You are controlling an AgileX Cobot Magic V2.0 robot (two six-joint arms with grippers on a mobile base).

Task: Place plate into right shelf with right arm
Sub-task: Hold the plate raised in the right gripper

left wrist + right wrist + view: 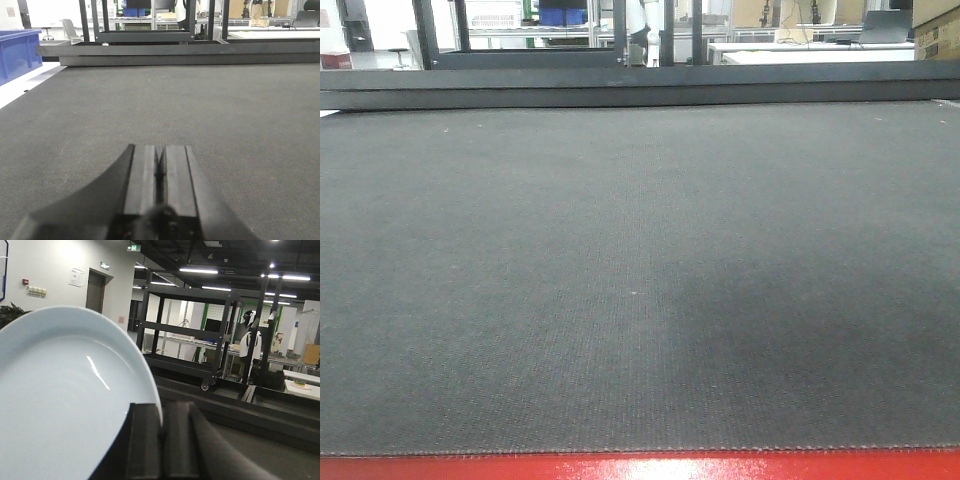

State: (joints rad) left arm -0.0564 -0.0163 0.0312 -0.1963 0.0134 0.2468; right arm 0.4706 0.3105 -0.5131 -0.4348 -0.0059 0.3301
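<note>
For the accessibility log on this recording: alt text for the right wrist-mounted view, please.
The right gripper is shut on the rim of a plain white plate, which fills the left half of the view. Behind it stands a black wheeled cart.
</note>
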